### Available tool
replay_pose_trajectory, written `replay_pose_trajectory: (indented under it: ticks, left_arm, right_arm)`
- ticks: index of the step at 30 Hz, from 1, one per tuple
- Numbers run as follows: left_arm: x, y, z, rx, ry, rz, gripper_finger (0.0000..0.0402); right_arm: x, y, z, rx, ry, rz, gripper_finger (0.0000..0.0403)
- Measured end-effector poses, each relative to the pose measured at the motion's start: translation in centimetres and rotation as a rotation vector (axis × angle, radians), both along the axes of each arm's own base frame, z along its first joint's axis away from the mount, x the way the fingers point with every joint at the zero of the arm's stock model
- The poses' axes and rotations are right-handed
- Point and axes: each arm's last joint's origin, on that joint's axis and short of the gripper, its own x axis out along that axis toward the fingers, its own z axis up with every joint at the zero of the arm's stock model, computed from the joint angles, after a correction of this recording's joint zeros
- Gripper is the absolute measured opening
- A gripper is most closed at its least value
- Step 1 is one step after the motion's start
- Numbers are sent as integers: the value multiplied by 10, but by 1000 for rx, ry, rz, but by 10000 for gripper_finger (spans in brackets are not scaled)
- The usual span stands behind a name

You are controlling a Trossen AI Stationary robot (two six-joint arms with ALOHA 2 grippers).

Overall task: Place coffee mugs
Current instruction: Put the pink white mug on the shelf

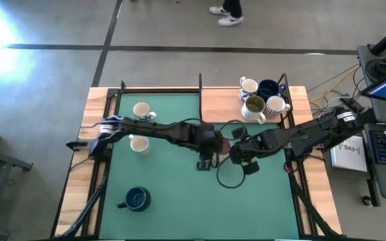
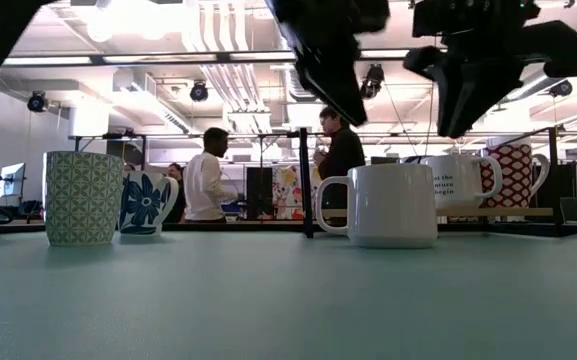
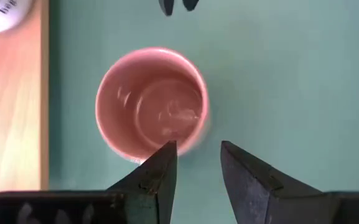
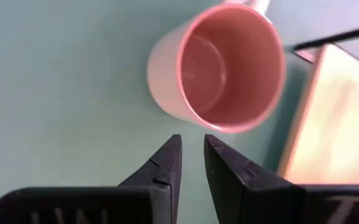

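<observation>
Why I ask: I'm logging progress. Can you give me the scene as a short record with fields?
pink mug: upright on the mat, near its centre, not gripped
left gripper: over the pink mug's rim, open, empty
right gripper: beside the pink mug from the other side, narrowly open, empty
also on mat: two pale mugs at the left; blue mug front left
wood corner: four mugs clustered, far right
</observation>
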Motion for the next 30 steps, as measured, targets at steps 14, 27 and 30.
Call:
replay_pose_trajectory:
  ticks: [14,27,30]
  left_arm:
    - [-106,-14,-7,-41,-103,401,107]
    - [-144,-9,-10,-95,-301,470,107]
    - [-145,-10,-8,-95,-307,464,107]
  right_arm:
    - [18,-1,-14,69,-92,121,85]
    - [29,-9,-35,75,-59,127,116]
    - [34,-17,-44,52,-25,111,116]
